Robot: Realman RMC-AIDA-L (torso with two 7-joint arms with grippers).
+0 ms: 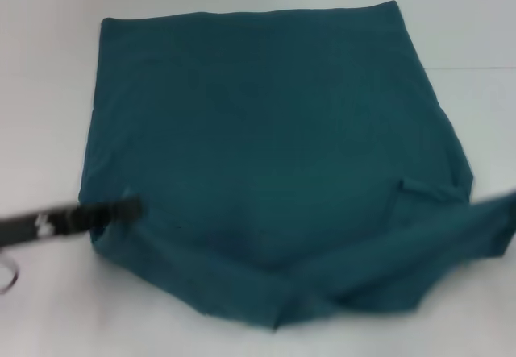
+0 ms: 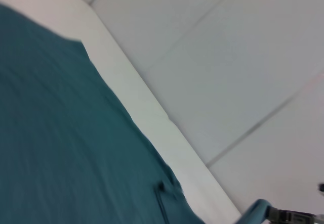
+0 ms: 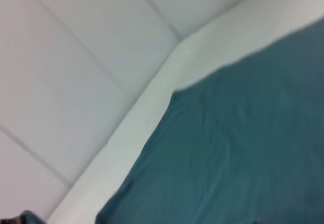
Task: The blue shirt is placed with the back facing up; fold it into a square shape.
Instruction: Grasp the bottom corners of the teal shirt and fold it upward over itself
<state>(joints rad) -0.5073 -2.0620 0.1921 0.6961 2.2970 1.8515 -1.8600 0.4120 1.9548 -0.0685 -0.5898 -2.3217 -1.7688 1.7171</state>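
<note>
The blue shirt [image 1: 266, 147] lies spread on the white table, its far edge straight and its near edge rumpled. My left gripper [image 1: 133, 208] reaches in from the left and is shut on the shirt's near left edge. The right wrist view shows a bit of lifted cloth there [image 3: 28, 217]. The shirt's near right part [image 1: 484, 224] is pulled up towards the right edge of the head view. My right gripper [image 2: 283, 215] shows in the left wrist view, shut on a raised bit of that cloth [image 2: 255, 211]. Both wrist views look across the shirt [image 2: 61, 133] [image 3: 243, 148].
The white table [image 1: 48, 91] reaches past the shirt on all sides. Its far edge and the pale panelled wall [image 2: 228, 57] show in both wrist views. A thin cable loop [image 1: 8, 276] hangs below my left arm.
</note>
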